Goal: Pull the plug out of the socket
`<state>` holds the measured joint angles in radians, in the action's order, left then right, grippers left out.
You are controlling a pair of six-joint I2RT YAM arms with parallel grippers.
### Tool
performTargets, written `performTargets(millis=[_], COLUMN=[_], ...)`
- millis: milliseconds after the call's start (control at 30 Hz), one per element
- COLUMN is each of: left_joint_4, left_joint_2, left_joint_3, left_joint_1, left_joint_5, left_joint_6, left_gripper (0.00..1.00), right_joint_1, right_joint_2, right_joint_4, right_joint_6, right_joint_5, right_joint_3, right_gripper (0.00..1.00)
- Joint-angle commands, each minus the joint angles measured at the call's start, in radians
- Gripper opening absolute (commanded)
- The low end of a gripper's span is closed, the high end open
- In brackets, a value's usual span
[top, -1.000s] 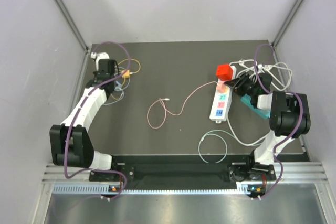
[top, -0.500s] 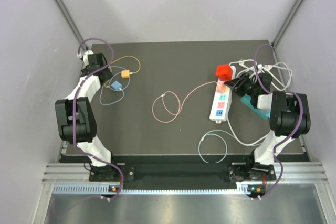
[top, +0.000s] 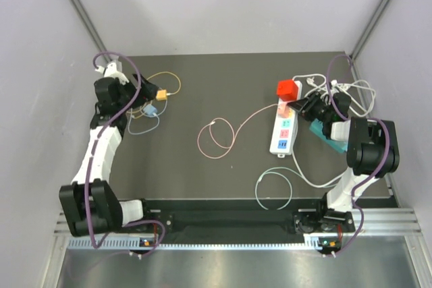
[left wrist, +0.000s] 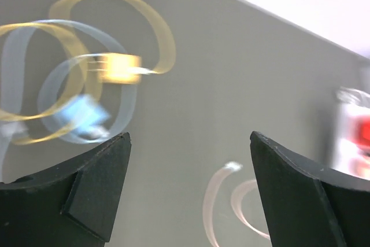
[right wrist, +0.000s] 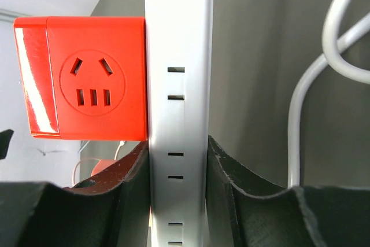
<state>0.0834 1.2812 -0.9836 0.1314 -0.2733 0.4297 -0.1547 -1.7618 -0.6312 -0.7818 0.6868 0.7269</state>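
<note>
The white socket strip (top: 283, 133) lies on the right of the dark table, and a red cube plug (top: 288, 90) sits in its far end. My right gripper (top: 298, 107) is shut on the strip's sides. In the right wrist view the strip (right wrist: 178, 56) stands between the jaws of that gripper (right wrist: 178, 150), with the red plug (right wrist: 95, 85) on its left face. My left gripper (top: 137, 98) is at the far left, open and holding nothing. Its wrist view is blurred and a loop of the pink cable shows between the fingers of the left gripper (left wrist: 189, 138).
A yellow connector (top: 162, 94) and a blue connector (top: 150, 109) with thin looped wires lie by the left gripper. A pink cable (top: 216, 136) runs from mid-table to the strip. White cables (top: 337, 89) tangle behind the right arm; another white loop (top: 277, 187) lies near the front.
My left gripper has gone from shut to open, and it has risen a little. The pink cable's loop has shifted slightly. The right gripper has kept its hold on the strip.
</note>
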Motion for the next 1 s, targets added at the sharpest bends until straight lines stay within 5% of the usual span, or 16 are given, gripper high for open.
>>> performTargets(millis=[0, 167, 500, 967], left_joint_4=[-0.196, -0.287, -0.429, -0.263], left_joint_2=[-0.052, -0.03, 0.243, 0.631], left_joint_3=[0.097, 0.143, -0.019, -0.487], left_joint_1=[-0.027, -0.263, -0.748, -0.946], left_joint_5=[-0.344, -0.416, -0.09, 0.172], left_joint_6=[0.102, 0.156, 0.152, 0.09], left_gripper=[0.89, 0.89, 0.9, 0.9], right_joint_1=[-0.017, -0.016, -0.014, -0.011], right_joint_2=[0.012, 0.008, 0.016, 0.019], right_joint_4=[-0.188, -0.298, -0.286, -0.286], right_joint_6=[-0.013, -0.034, -0.045, -0.063], right_joint_5=[0.082, 0.135, 0.122, 0.114], right_joint_3=[0.008, -0.007, -0.011, -0.011], right_gripper=[0.0, 0.0, 0.0, 0.0])
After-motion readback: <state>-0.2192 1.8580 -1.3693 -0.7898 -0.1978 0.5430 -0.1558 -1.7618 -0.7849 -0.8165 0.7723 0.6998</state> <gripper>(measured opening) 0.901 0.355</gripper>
